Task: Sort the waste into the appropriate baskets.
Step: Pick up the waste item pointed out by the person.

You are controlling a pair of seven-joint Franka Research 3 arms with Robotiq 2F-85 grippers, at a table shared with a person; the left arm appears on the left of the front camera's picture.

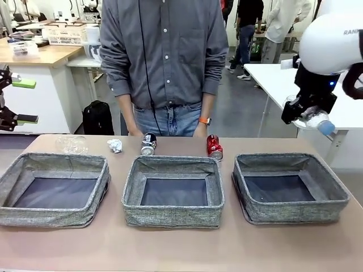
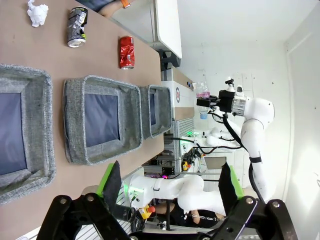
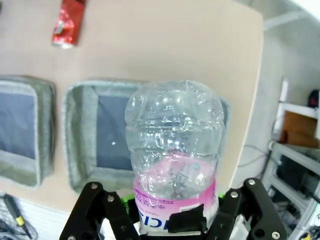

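Note:
High at the right, above the table's right end, my right gripper (image 1: 306, 113) is shut on a clear plastic bottle (image 1: 316, 119) with a blue cap. The right wrist view shows this bottle's (image 3: 175, 145) pink label between the fingers, above the right basket (image 3: 80, 135). My left gripper (image 1: 25, 102) hangs open and empty off the table's left end. Along the far edge lie a second clear bottle (image 1: 71, 144), a white wad (image 1: 115, 145), a black-and-white can (image 1: 148, 143) and a red can (image 1: 214, 147). Three grey baskets stand in a row: left (image 1: 11, 181), middle (image 1: 131, 190), right (image 1: 332, 187).
A person (image 1: 164, 62) in a grey shirt stands at the far side, hands down behind the cans. A white table (image 1: 272, 79) stands behind at the right. Bare tabletop runs in front of the baskets.

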